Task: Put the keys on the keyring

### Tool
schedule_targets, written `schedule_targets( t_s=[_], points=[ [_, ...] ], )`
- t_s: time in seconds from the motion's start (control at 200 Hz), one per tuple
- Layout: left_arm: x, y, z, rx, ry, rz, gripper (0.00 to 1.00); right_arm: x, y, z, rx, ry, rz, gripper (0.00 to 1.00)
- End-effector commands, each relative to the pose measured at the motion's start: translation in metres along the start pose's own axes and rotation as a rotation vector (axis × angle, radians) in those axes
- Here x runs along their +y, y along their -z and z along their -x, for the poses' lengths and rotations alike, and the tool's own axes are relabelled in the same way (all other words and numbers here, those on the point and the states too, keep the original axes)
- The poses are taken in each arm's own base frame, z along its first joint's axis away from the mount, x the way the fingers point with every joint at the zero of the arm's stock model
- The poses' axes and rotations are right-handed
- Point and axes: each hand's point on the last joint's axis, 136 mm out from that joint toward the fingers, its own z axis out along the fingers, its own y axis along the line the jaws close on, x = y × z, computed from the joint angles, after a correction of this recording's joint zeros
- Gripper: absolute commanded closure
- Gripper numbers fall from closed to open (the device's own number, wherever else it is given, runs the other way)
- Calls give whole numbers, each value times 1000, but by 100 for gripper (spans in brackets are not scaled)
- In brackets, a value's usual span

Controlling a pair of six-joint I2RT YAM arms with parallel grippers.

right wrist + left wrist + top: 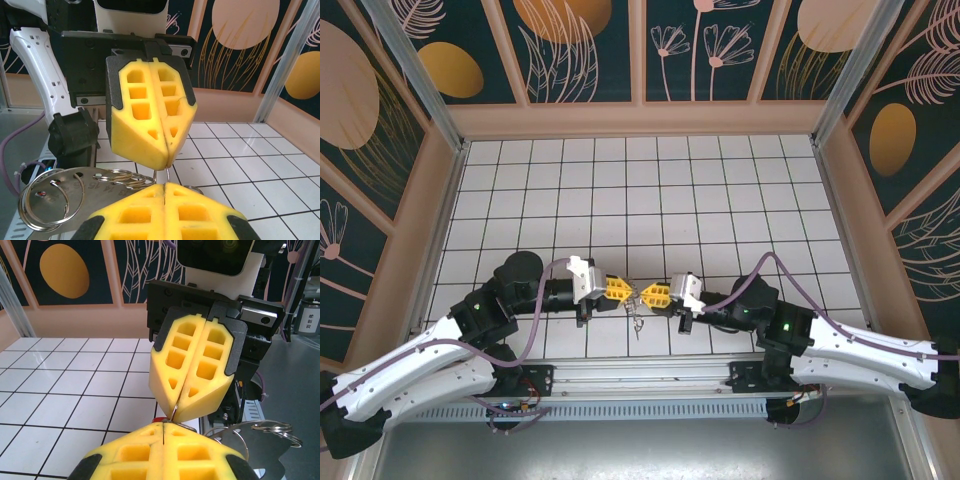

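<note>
The flat bench [620,180] is surfaced in white square tiles ruled by thin black grid lines, and tan wooden walls [640,120] stand along its far and side edges.

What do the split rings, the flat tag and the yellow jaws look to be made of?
Silvery split rings: polished metal, likely steel; bright glints on coiled wire. Flat grey tag: brushed metal, dull sheen, faint marks. Yellow hollow-celled jaws: matte plastic, possibly printed; no shine.

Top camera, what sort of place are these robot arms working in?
Probably a robot lab cell: a white tiled floor, patterned wall panels between metal frame posts, and a mounting rail at the near edge.
</note>
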Motion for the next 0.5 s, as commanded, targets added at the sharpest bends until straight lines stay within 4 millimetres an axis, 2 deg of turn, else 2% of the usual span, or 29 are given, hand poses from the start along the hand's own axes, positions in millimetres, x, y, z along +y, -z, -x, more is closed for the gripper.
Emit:
schedule_targets(
  t_s=[0.0,0.495],
  points=[
    [-2,0,6,-29,-27,-8,100,1,1,25,-67,22,9,100],
    [-2,-1,5,-22,-22,-10,100,3,1,23,-62,42,21,100]
  ],
)
